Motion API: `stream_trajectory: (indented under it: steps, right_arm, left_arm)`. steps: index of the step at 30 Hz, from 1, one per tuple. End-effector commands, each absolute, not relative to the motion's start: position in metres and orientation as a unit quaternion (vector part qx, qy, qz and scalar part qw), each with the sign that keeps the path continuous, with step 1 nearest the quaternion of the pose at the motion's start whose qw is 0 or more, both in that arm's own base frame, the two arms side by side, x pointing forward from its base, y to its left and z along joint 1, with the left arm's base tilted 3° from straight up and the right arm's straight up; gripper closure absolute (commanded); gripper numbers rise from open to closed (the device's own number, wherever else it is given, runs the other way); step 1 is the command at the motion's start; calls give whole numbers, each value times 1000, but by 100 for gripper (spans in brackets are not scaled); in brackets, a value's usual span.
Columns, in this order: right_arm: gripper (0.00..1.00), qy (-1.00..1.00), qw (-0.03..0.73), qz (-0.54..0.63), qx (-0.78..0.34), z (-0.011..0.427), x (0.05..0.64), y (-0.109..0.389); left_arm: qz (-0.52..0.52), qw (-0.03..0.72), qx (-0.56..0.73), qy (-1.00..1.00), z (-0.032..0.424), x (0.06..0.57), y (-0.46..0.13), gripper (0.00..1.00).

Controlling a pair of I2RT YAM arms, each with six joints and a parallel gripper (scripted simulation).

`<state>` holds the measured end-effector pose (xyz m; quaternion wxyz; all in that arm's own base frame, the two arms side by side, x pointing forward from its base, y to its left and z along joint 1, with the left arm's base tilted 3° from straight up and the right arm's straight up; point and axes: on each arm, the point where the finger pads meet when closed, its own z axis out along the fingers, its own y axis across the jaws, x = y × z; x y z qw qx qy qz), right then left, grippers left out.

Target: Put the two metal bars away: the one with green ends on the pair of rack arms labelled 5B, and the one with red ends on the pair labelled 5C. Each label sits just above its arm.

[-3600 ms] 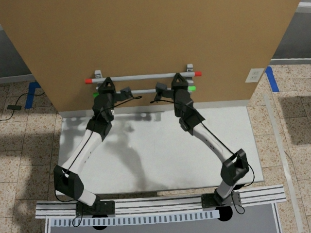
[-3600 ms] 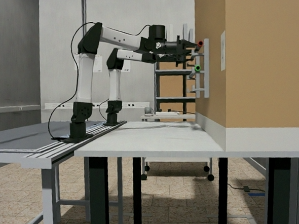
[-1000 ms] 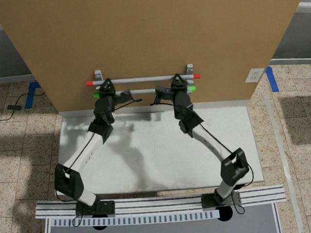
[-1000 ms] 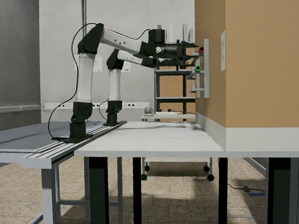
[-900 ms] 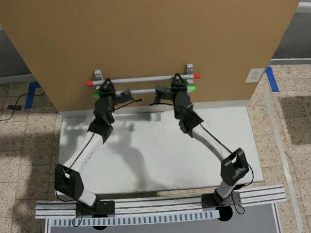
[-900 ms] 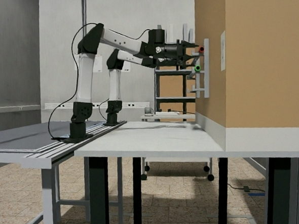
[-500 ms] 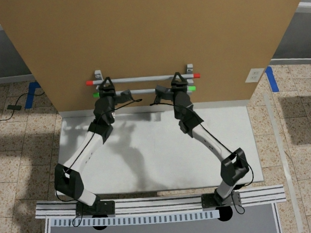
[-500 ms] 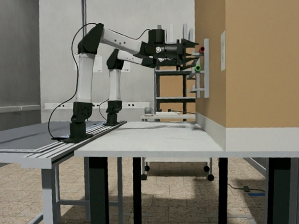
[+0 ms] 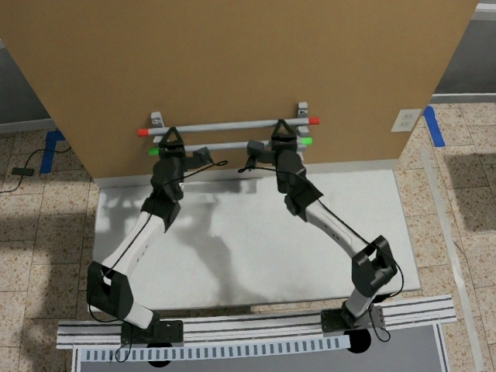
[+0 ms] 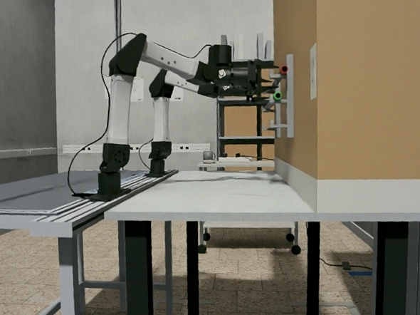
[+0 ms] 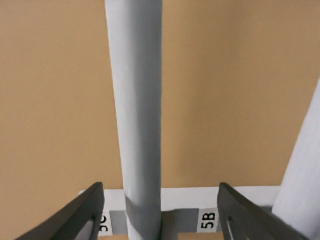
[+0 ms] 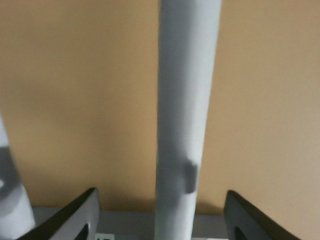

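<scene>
The red-ended bar point(image 9: 230, 126) point(image 10: 284, 69) point(image 11: 140, 100) point(image 12: 185, 90) lies across the upper pair of rack arms, just below the 5C label point(image 11: 104, 224). The green-ended bar point(image 9: 224, 146) point(image 10: 277, 96) point(image 11: 305, 180) point(image 12: 12, 210) lies below it, under the 5B label point(image 11: 207, 220). My left gripper point(image 9: 173, 131) point(image 11: 160, 191) is open, with its fingers above and below the red-ended bar. My right gripper point(image 9: 281, 124) point(image 12: 162, 199) is open in the same way around that bar. Gaps show on both sides of the bar in the wrist views.
The rack's left upright point(image 9: 156, 117) and right upright point(image 9: 302, 107) stand on the brown wall point(image 9: 224, 60). Another rack arm point(image 10: 278, 126) sticks out below the green-ended bar. The white table point(image 9: 248, 248) lies below. The two wrist cameras face the rack and the brown wall.
</scene>
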<state>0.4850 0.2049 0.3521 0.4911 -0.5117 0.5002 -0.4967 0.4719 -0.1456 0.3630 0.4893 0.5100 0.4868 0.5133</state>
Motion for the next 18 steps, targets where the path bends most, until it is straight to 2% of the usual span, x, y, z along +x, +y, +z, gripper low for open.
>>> stream_trajectory:
  steps: [1, 18]
  right_arm:
    - [36, 497, 500, -498, -505, 362, 473, 205]
    - [36, 497, 500, -498, -505, 362, 455, 205]
  left_arm:
    - [517, 501, 501, 480, 375, 459, -148, 36]
    - [517, 501, 501, 480, 374, 441, -148, 36]
